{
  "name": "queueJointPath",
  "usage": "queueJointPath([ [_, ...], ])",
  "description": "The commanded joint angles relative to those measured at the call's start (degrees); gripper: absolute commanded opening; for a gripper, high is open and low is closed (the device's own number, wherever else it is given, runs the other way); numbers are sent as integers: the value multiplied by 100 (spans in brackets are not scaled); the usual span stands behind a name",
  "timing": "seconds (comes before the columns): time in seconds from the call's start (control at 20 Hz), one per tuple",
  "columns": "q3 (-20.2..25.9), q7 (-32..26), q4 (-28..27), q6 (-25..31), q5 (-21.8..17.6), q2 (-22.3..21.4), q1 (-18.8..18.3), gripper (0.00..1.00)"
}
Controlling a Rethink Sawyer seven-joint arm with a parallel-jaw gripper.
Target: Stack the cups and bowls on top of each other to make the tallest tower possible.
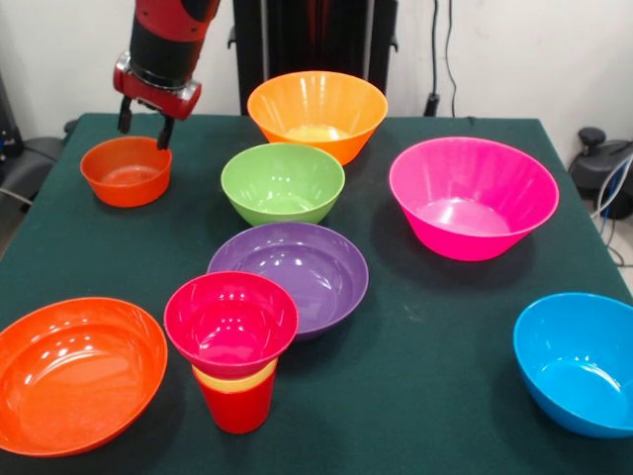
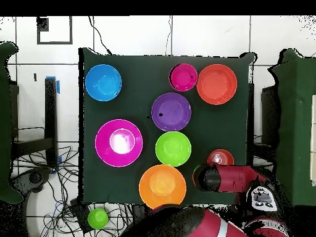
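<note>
My gripper (image 1: 145, 127) hangs open just above the far rim of a small orange bowl (image 1: 126, 170) at the table's far left, with nothing between its fingers. Overhead, the arm (image 2: 213, 178) covers part of this bowl (image 2: 220, 157). The tower (image 1: 233, 351) stands near the front: a red cup (image 1: 237, 406), a yellow cup's rim (image 1: 235, 377) nested in it, and a crimson-pink bowl (image 1: 230, 322) (image 2: 183, 77) on top. The purple bowl (image 1: 297, 267), green bowl (image 1: 283, 181), light orange bowl (image 1: 316, 111), magenta bowl (image 1: 473, 196), blue bowl (image 1: 579, 361) and orange-red bowl (image 1: 74, 371) sit singly on the cloth.
The table (image 1: 435, 327) is covered in dark green cloth. The purple bowl sits right behind the tower and the orange-red bowl close on its left. A small green object (image 2: 97, 218) lies off the table on the floor among cables.
</note>
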Motion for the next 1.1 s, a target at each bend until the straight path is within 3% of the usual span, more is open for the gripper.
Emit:
queueJointPath([
  [0.05, 1065, -213, -378, 256, 89, 76, -99, 100],
  [0.25, 1238, -258, -291, 272, 90, 12, -241, 100],
  [0.85, 1145, -40, -464, 0, -61, 317, -226, 100],
  [1.1, 1150, -140, -389, 246, -8, 124, -226, 100],
])
